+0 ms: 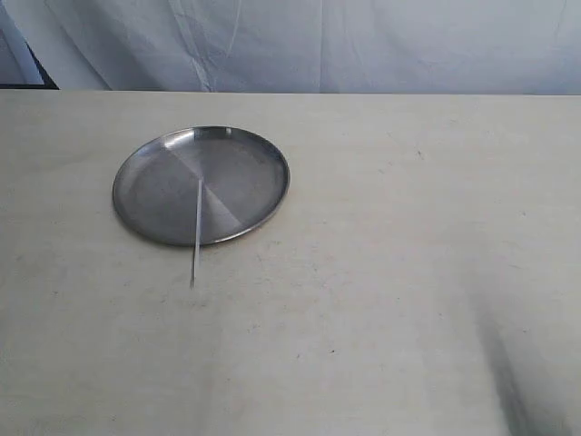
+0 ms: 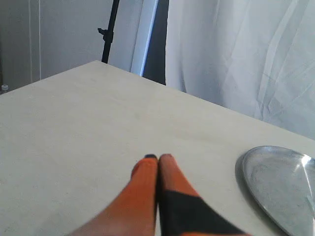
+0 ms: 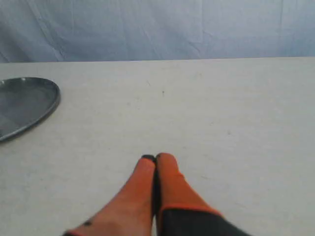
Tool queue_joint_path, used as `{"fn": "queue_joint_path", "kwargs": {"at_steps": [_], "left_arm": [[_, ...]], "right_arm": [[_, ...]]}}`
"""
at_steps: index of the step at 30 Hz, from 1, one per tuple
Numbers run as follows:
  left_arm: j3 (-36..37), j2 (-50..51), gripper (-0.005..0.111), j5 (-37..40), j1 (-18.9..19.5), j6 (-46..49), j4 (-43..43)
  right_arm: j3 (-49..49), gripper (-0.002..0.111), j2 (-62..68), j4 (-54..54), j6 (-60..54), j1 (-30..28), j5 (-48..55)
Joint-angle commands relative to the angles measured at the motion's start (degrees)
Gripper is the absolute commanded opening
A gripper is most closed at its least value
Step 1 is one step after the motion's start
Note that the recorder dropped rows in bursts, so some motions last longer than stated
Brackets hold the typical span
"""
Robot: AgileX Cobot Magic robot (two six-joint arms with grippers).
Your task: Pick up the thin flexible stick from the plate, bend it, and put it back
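Observation:
A round silver metal plate (image 1: 163,182) lies on the pale table at the left of the exterior view. The thin whitish stick (image 1: 197,227) rests straight across the plate's near rim, one end inside the dish, the other sticking out onto the table. Neither gripper appears in the exterior view. In the left wrist view my left gripper (image 2: 158,157) has its orange fingers pressed together over bare table, with the plate's edge (image 2: 256,172) off to one side. My right gripper (image 3: 155,157) is likewise shut and holds nothing, with the plate's rim (image 3: 47,108) far off.
A white cloth backdrop (image 1: 318,45) hangs behind the table's far edge. A dark stand (image 2: 109,32) rises beyond the table corner in the left wrist view. A dark blurred shadow (image 1: 513,381) lies on the table at the lower right of the exterior view.

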Motion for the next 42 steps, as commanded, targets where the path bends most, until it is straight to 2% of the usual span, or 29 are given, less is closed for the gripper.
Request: {"fn": "queue_joint_path", "kwargs": {"at_steps": [1,3,6,10,12,13,16,18,22,24,26,30,33,35,37,39,42], "left_arm": [[0.27,-0.26,0.0,-0.13,-0.32,-0.03,0.02],[0.27,-0.26,0.0,-0.13,-0.32,-0.03,0.02],[0.27,-0.26,0.0,-0.13,-0.32,-0.03,0.02],[0.27,-0.26,0.0,-0.13,-0.32,-0.03,0.02],[0.27,-0.26,0.0,-0.13,-0.32,-0.03,0.02],[0.27,-0.26,0.0,-0.13,-0.32,-0.03,0.02],[0.27,-0.26,0.0,-0.13,-0.32,-0.03,0.02],[0.27,-0.26,0.0,-0.13,-0.32,-0.03,0.02],[0.27,-0.26,0.0,-0.13,-0.32,-0.03,0.02],[0.27,-0.26,0.0,-0.13,-0.32,-0.03,0.02],[0.27,-0.26,0.0,-0.13,-0.32,-0.03,0.12],[0.27,-0.26,0.0,-0.13,-0.32,-0.03,0.12],[0.27,-0.26,0.0,-0.13,-0.32,-0.03,0.12],[0.27,-0.26,0.0,-0.13,-0.32,-0.03,0.73],[0.27,-0.26,0.0,-0.13,-1.09,-0.03,7.3],[0.27,-0.26,0.0,-0.13,-2.55,-0.03,14.79],[0.27,-0.26,0.0,-0.24,-2.56,-0.03,16.23]], "right_arm": [[0.09,0.0,-0.31,18.75,4.25,-0.3,-5.67],[0.09,0.0,-0.31,30.18,5.46,-0.3,-8.17],[0.09,0.0,-0.31,33.45,5.46,-0.3,-15.22],[0.09,0.0,-0.31,33.45,5.46,-0.3,-23.02],[0.09,0.0,-0.31,33.45,5.46,-0.3,-28.39],[0.09,0.0,-0.31,33.45,5.89,-0.3,-34.21],[0.09,0.0,-0.31,33.45,7.34,-0.3,-40.93],[0.09,0.0,-0.31,33.45,7.34,-0.3,-44.19],[0.09,0.0,-0.31,31.95,8.62,-0.3,-44.23],[-1.79,0.0,0.32,31.95,11.01,-0.3,-50.85],[-4.98,0.0,3.55,31.87,7.98,-0.3,-56.27],[-16.85,0.0,18.98,26.92,-3.89,-0.3,-47.03],[-27.52,0.0,31.59,18.6,-7.44,-0.3,-32.4],[-38.03,0.0,43.47,14.74,-7.44,-0.3,-16.0],[-49.52,0.0,58.34,14.64,-8.77,-0.18,2.46],[-59.3,0.0,69.62,14.86,-10.09,2.47,13.66],[-66.65,0.0,79.61,14.71,-11.39,9.28,16.2]]}}
